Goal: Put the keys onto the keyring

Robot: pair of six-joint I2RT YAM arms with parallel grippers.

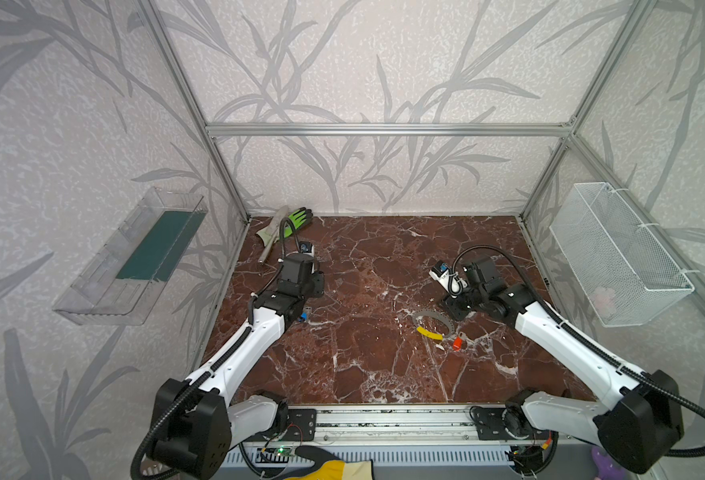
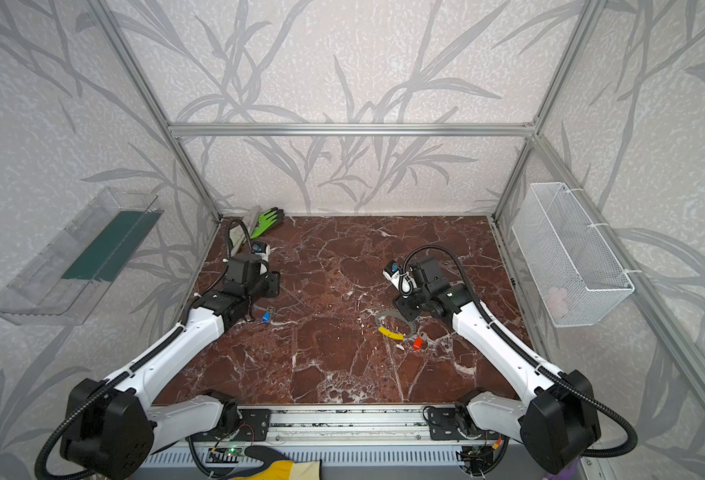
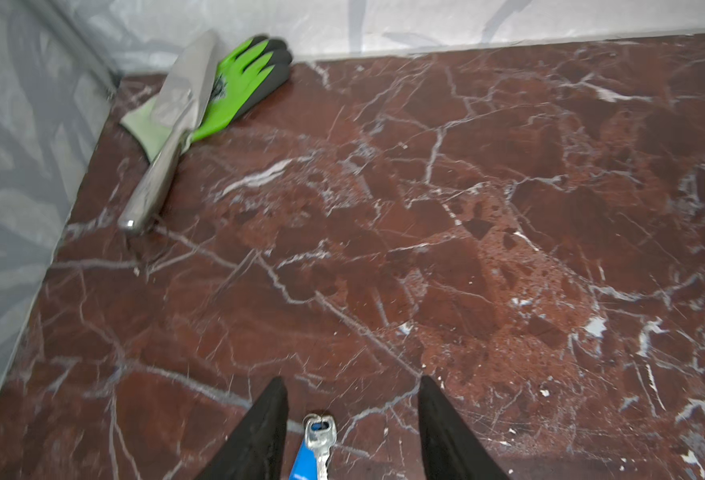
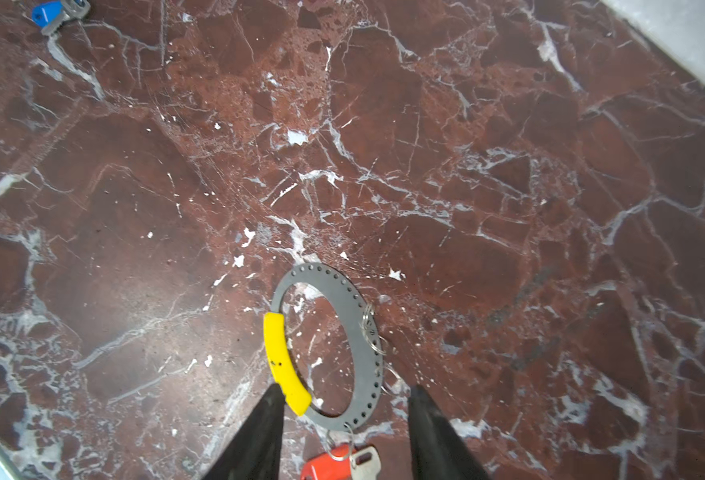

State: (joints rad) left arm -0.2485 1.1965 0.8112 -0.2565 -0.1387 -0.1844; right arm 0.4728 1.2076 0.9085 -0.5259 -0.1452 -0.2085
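Keyring lies flat on the table. It looks thin, stiff and light, and I'd guess slippery, so its yellow arc looks the best hold. Red key seems looped onto it already. Right gripper hovers over both, jaws wide and empty. Blue key lies well apart, between the wide, empty jaws of the left gripper; I'd pinch its plastic head.

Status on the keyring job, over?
Left gripper open over blue key; right gripper open over keyring. Red key looks linked to keyring; blue key loose on table. Glove, trowel in far corner, clear.
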